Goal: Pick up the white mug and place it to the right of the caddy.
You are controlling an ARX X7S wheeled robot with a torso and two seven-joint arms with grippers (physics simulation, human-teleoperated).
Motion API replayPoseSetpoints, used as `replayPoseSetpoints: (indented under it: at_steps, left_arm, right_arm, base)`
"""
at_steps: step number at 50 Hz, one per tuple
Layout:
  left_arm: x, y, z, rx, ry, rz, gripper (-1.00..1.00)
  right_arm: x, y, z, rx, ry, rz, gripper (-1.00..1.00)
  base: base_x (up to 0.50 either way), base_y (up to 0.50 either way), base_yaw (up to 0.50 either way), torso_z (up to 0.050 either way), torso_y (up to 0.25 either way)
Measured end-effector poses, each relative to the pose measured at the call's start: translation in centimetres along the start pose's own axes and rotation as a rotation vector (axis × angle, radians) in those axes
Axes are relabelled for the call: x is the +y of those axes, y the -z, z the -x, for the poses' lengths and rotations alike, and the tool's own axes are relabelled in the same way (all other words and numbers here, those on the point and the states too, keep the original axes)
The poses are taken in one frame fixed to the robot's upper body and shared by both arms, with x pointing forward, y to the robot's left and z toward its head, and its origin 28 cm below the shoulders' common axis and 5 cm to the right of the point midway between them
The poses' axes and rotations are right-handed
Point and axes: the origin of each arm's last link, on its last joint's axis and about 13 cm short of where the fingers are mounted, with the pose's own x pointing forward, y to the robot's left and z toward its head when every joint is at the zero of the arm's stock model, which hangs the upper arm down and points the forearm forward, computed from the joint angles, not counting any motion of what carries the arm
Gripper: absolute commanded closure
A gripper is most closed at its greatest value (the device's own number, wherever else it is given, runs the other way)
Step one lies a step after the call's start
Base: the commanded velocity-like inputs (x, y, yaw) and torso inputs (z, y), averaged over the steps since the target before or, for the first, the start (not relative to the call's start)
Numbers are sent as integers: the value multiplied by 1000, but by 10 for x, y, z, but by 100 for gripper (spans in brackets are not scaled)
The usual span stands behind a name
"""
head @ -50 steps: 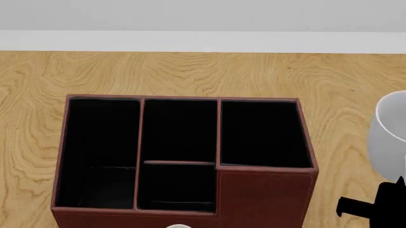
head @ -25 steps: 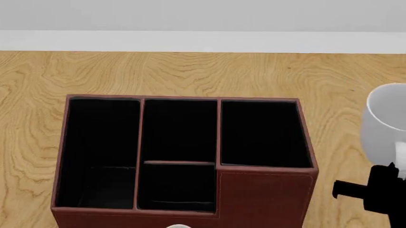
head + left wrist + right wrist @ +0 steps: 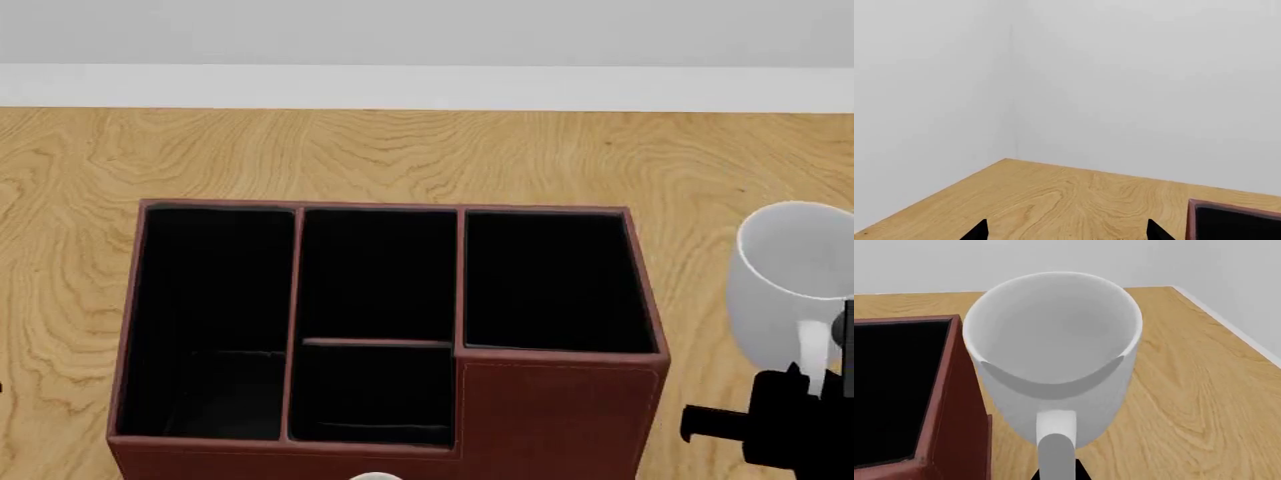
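The white mug point(image 3: 785, 285) hangs tilted just right of the caddy point(image 3: 561, 415), its handle toward me. My right gripper point(image 3: 814, 388) is shut on that handle from below at the view's lower right edge. In the right wrist view the white mug point(image 3: 1054, 355) fills the middle, beside the caddy's point(image 3: 961, 405) reddish-brown wall, and the handle runs down between the dark jaws of the right gripper point(image 3: 1056, 474). I cannot tell whether the mug touches the table. My left gripper point(image 3: 1067, 232) is open over bare wood, with a corner of the caddy point(image 3: 1234, 212) off to one side.
The wooden table point(image 3: 400, 150) ends at a pale wall behind the caddy. Its right edge point(image 3: 1227, 325) runs close beyond the mug. A small white object point(image 3: 376, 476) peeks in at the head view's bottom, in front of the caddy.
The right gripper has carried the white mug leftward, nearer the caddy's right side. More of the mug and the black gripper now shows in the head view. The caddy has not moved.
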Motion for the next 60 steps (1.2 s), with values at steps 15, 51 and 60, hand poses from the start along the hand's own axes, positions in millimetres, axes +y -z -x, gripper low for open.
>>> replayPoseSetpoints:
  at_steps: [15, 51, 60]
  left_arm:
    - [-2, 1, 0, -2, 5, -6, -100]
    - [-4, 3, -1, -2, 4, -27, -100]
    - [-5, 5, -1, 1, 5, -33, -100]
  right_arm:
    - [-2, 15, -10, 31, -10, -3, 100]
    - [3, 41, -44, 87, -26, 6, 100]
    - [3, 47, -50, 104, -25, 3, 100]
  base:
    - [0, 0, 0, 0, 1]
    - [0, 0, 0, 0, 1]
    - [0, 0, 0, 1, 0]
